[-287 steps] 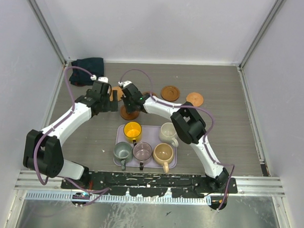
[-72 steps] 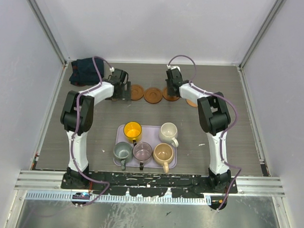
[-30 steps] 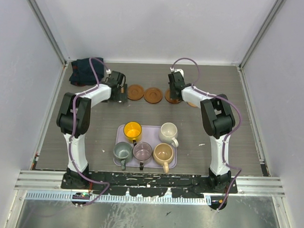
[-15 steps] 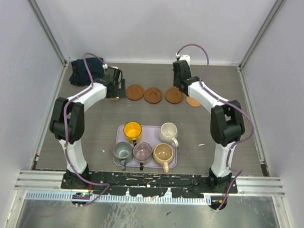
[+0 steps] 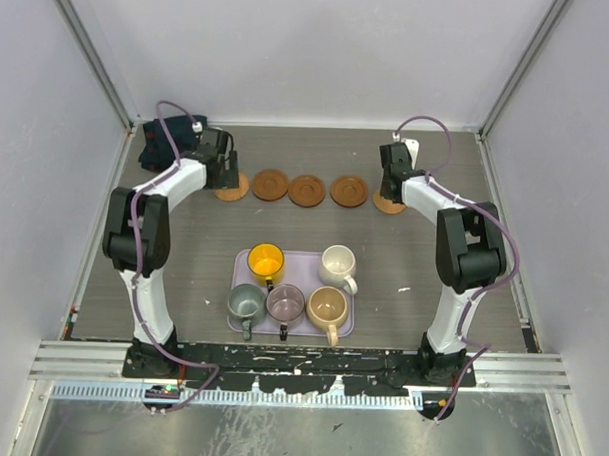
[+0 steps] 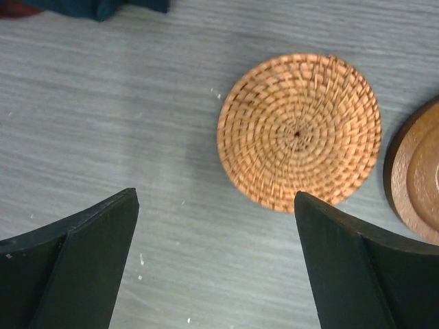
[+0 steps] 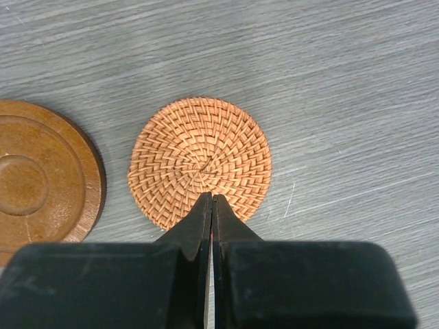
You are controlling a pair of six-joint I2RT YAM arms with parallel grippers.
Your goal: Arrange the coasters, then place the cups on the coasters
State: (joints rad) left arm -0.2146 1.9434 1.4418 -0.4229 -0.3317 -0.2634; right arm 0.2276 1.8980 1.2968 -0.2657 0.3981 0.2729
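Risk: right-end woven coaster (image 7: pixel 200 161) knocked out of line.
Right gripper (image 7: pixel 211 199) clenched empty over its rim; left gripper (image 6: pixel 214 197) spread wide, empty.

**Lighting and Image Quality**

Illumination is bright, even and diffuse, arriving from overhead. The pale walls (image 5: pixel 321 48) read uniformly. Shadows on the table (image 5: pixel 184 254) are short and soft. The left wrist view renders the woven coaster (image 6: pixel 299 132) sharply; the black fingers (image 6: pixel 75 267) of the left gripper (image 6: pixel 216 200) look soft-edged.
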